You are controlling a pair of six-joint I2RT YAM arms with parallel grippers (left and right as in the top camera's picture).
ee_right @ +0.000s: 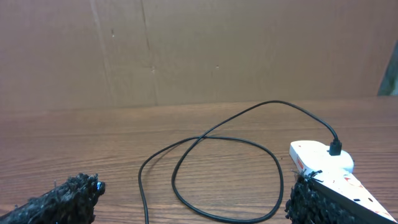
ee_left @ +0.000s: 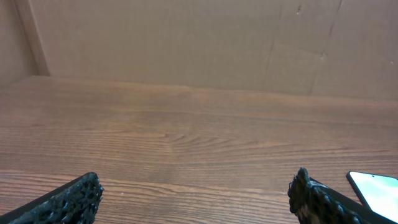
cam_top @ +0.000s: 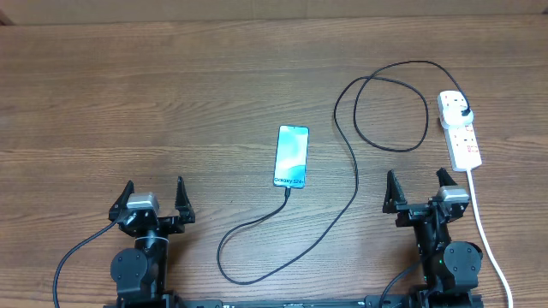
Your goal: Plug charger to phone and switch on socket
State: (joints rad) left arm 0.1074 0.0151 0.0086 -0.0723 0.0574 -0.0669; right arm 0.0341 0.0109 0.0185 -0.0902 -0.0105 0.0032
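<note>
The phone (cam_top: 291, 156) lies flat mid-table with its light-blue screen lit; its corner (ee_left: 376, 190) shows at the right edge of the left wrist view. The charger's black cable (cam_top: 354, 175) runs from a tip (cam_top: 289, 191) at the phone's near end, loops, and ends in a black plug (cam_top: 462, 111) fitted in the white socket strip (cam_top: 462, 137). Whether the tip sits inside the phone I cannot tell. My left gripper (cam_top: 155, 193) (ee_left: 196, 186) stands open near the front edge, left of the phone. My right gripper (cam_top: 416, 181) (ee_right: 193, 186) is open, just short of the socket (ee_right: 323, 158) and the cable loop (ee_right: 140, 177).
The strip's thick white cord (cam_top: 485, 231) runs down the right side past my right arm to the table's front edge. A cardboard wall (ee_right: 199, 50) stands behind the table. Slack cable curls on the wood (cam_top: 235, 274) between the two arm bases.
</note>
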